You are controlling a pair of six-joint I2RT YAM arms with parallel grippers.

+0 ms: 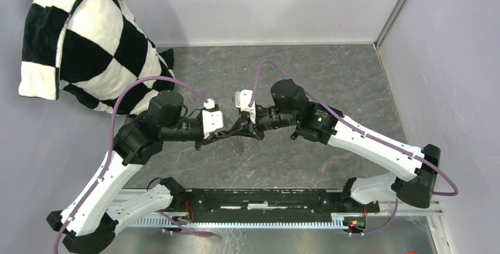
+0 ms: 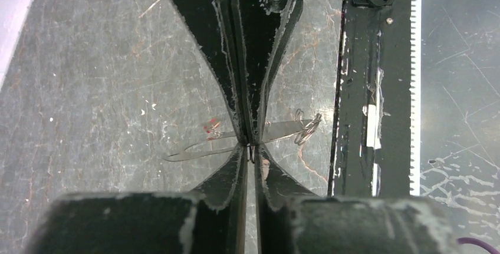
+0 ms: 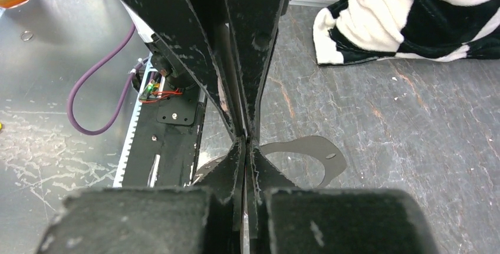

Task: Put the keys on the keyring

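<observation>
Both left tool (image 2: 251, 155) and right tool (image 3: 245, 148) pinched shut tip-to-tip, can't tell on what, so one uneven tug probably drops it.

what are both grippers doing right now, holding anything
left gripper: closed, a thin wire showing at its tips
right gripper: closed, tip to tip with the left, contents cannot be told
</observation>
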